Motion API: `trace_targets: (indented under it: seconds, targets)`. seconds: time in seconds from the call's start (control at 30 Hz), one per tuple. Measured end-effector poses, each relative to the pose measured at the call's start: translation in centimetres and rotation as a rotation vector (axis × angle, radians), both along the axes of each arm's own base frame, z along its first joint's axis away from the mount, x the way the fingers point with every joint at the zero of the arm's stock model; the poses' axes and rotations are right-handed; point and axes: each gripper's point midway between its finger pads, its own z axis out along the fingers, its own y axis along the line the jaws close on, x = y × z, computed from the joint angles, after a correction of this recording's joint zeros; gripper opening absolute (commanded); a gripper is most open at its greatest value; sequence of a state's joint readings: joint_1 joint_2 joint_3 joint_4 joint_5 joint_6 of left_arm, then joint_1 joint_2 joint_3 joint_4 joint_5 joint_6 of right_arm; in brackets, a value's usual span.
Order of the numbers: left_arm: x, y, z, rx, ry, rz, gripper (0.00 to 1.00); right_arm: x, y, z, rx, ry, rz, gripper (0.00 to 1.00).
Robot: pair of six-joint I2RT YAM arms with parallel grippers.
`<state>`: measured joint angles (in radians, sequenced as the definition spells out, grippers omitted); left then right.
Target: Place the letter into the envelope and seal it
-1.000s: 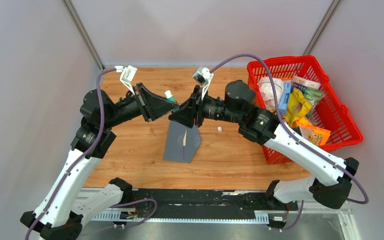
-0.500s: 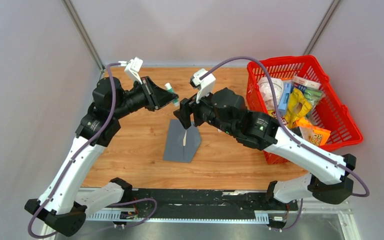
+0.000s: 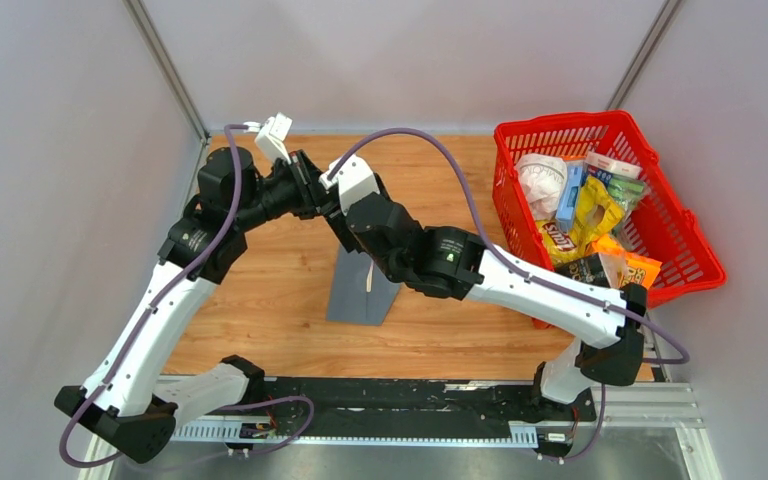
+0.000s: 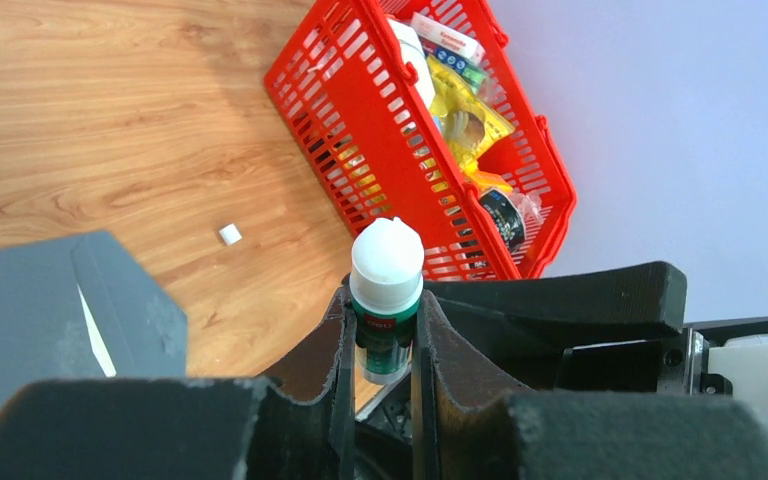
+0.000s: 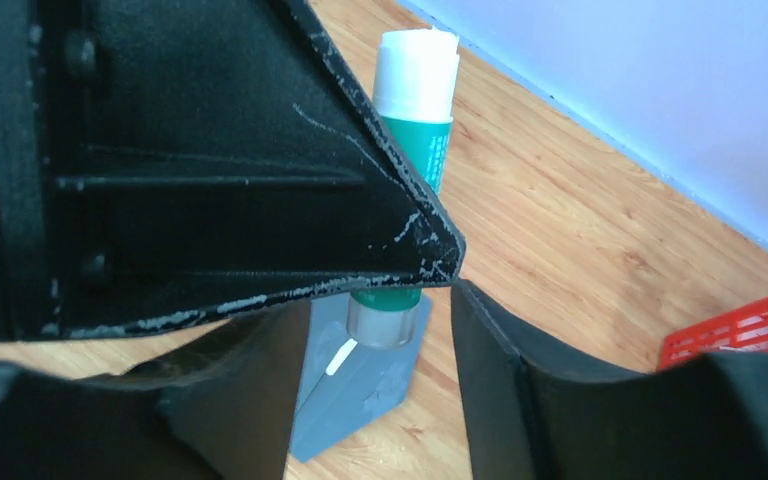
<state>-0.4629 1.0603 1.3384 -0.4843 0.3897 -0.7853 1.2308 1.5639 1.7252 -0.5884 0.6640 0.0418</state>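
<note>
The left gripper [image 4: 382, 320] is clamped on a glue stick [image 4: 386, 285]. The right gripper [image 5: 378, 320] is spread apart near its base. The envelope [image 3: 355, 292] lies on the surface [image 3: 260, 290], the letter [image 3: 370, 277] a pale sliver inside. It looks light and floppy, best pinned by an edge.

The left arm [image 3: 150, 330] and right arm [image 3: 545, 290] have white links, black joints and a purple cable [image 3: 410, 131] each. The left end effector [image 4: 385, 330], scuffed grey at its edges, and the right end effector [image 5: 380, 390] are black.

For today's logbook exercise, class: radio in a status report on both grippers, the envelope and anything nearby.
Left gripper shut on glue stick. Right gripper open near its base. Envelope flat on table, letter edge showing. White scrap nearby, apart.
</note>
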Motion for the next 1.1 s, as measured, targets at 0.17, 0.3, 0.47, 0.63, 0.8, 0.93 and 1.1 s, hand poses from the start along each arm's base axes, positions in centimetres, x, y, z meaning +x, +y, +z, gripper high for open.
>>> trace_targets:
  seconds: [0.17, 0.3, 0.47, 0.63, 0.8, 0.93, 1.1]
  targets:
    - [0.1, 0.0, 0.0, -0.003, 0.001, 0.006, 0.00, 0.5, 0.0, 0.7, -0.011, -0.028, -0.030, 0.24]
    - [0.1, 0.0, 0.2, -0.007, -0.006, 0.004, 0.00, 0.4, 0.1, 0.8, 0.002, -0.021, -0.016, 0.18]
    - [-1.1, -0.6, -0.2, -0.034, -0.028, -0.068, 0.00, -1.1, -0.3, 0.5, 0.099, 0.071, 0.156, 0.18]
    - [-3.8, -1.6, 0.5, -0.086, -0.102, -0.210, 0.00, -4.5, -0.8, 1.2, 0.280, 0.183, 0.405, 0.18]
    - [-6.2, -1.8, 2.0, -0.129, -0.209, -0.330, 0.00, -7.3, -0.4, 2.7, 0.420, 0.270, 0.605, 0.19]
    - [-7.8, -1.7, 2.6, -0.146, -0.261, -0.391, 0.00, -9.0, 0.2, 3.6, 0.481, 0.319, 0.705, 0.23]
    - [-8.5, -1.5, 3.2, -0.153, -0.290, -0.412, 0.00, -9.8, 0.4, 4.1, 0.503, 0.334, 0.748, 0.48]
